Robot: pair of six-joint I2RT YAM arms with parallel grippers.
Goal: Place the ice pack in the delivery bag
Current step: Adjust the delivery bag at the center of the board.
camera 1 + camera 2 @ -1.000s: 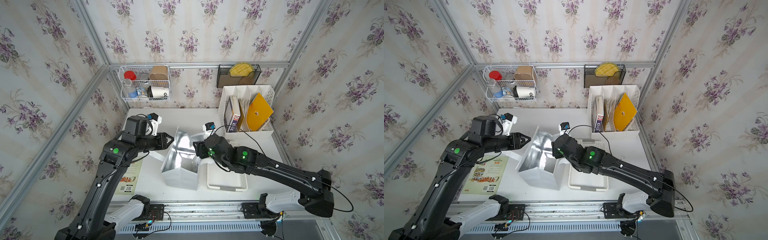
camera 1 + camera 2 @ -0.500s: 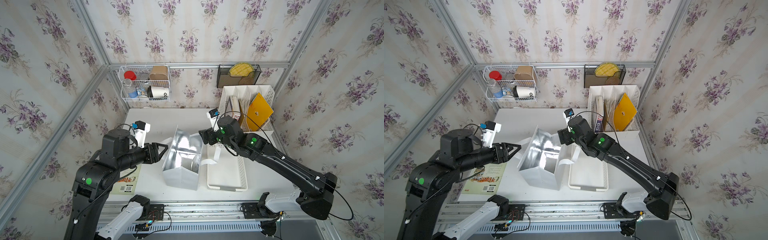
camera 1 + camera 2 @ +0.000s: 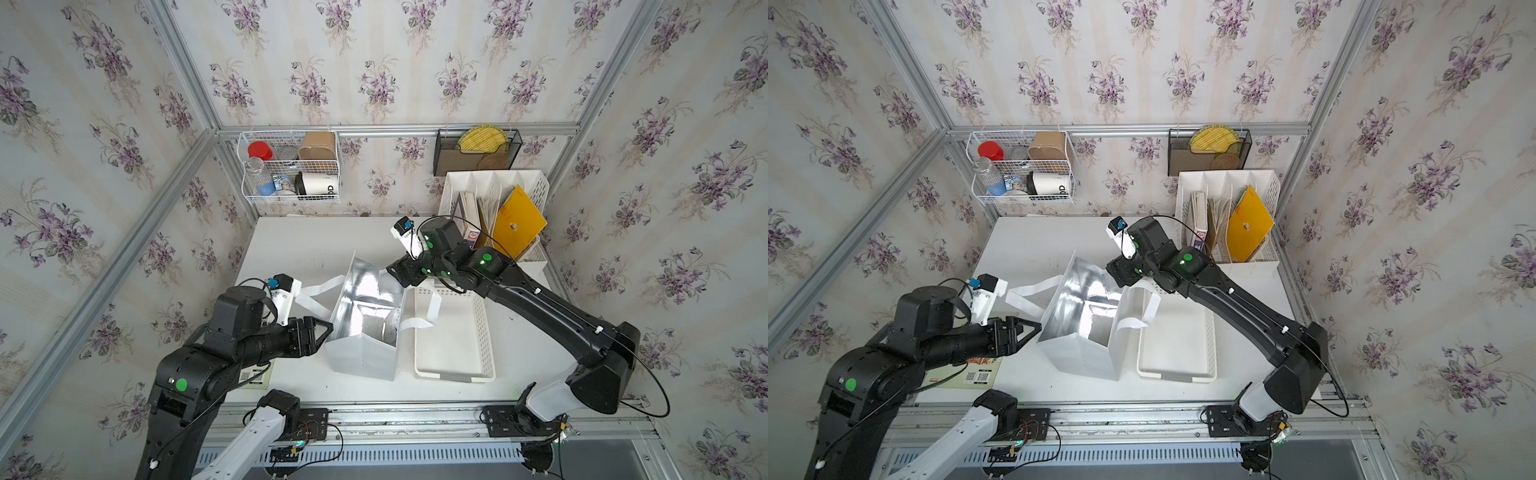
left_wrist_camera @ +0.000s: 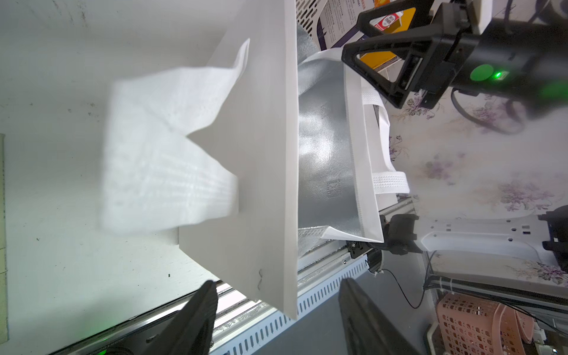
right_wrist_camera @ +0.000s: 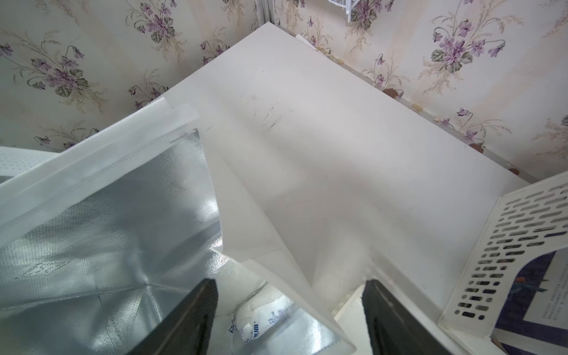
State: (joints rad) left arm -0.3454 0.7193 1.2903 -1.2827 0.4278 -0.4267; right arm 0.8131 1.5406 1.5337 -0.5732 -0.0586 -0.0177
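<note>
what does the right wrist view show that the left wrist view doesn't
Only the right wrist view: the ice pack, lying at the bottom inside the delivery bag, blue print showing.
Only the left wrist view: the bag's white outer wall, a strap handle draped outside it, and the right gripper by the bag's far rim, jaws apart and empty.
Both: the bag's silver foil lining and the white table.
</note>
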